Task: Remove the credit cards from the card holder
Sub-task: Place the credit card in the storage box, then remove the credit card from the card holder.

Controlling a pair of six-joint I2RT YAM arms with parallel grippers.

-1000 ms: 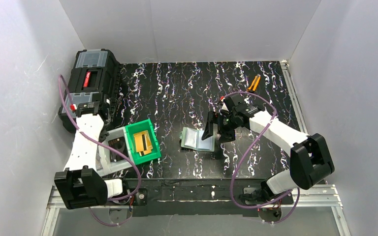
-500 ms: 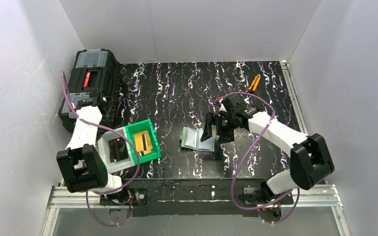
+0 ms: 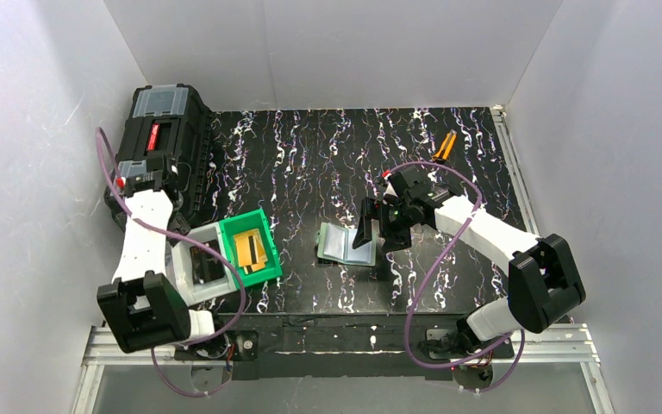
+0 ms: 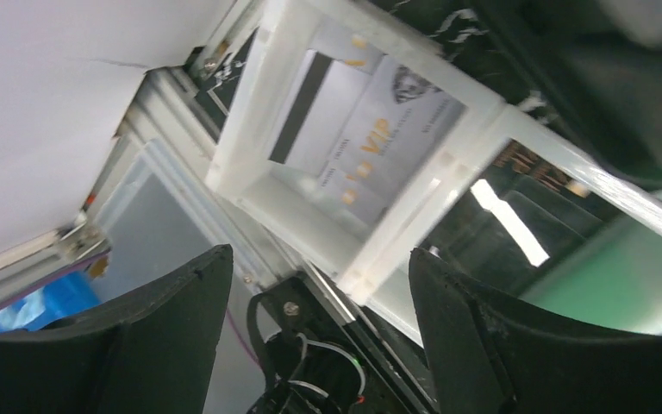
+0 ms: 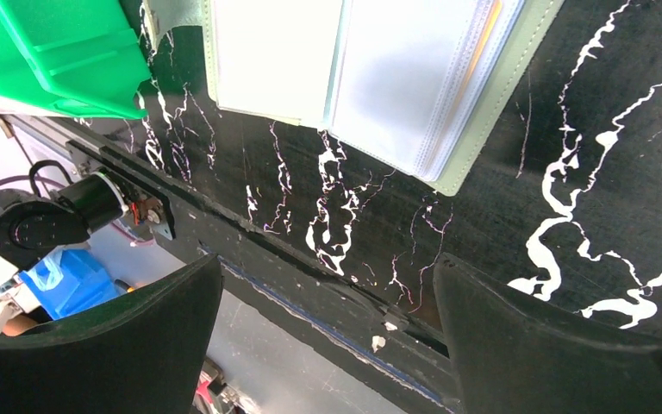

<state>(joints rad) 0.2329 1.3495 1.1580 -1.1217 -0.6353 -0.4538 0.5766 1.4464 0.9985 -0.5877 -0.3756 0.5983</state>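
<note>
The card holder (image 3: 346,244) lies open on the black mat, its pale pockets (image 5: 379,78) facing up. An orange credit card edge (image 5: 489,34) shows inside its right pocket. Gold credit cards (image 3: 252,250) lie in the green bin (image 3: 263,220). A silver card with a dark stripe (image 4: 362,129) lies in the white bin (image 4: 250,129). My left gripper (image 4: 319,259) hangs open and empty above that bin's near-left side. Just above the holder's right edge, my right gripper (image 3: 375,231) is open and empty (image 5: 327,267).
A black toolbox (image 3: 159,142) stands at the back left, close behind my left wrist. An orange-handled tool (image 3: 444,145) lies at the back right. White walls enclose three sides. The table's front edge (image 5: 310,302) runs just below the holder.
My left gripper has opened above the white bin, with the silver card still inside. The right arm has barely moved.
</note>
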